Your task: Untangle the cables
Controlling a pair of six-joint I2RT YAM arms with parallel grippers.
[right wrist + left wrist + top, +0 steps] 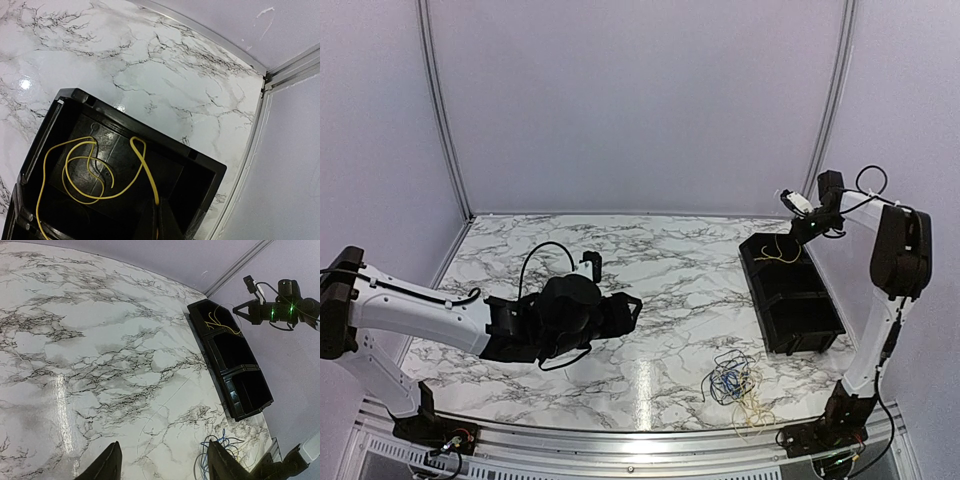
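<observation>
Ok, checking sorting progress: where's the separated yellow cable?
Top view, right side: the yellow cable lies looped in the far compartment of the black bin, one end pinched in the shut right claw above it.

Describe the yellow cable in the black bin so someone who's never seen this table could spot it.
On the marble table, find the black bin by the right edge. In its farthest compartment lies the yellow cable, looped, one end up in the right gripper. Unlike the tangled pile on the tabletop, it is one single-coloured strand, inside the bin.
</observation>
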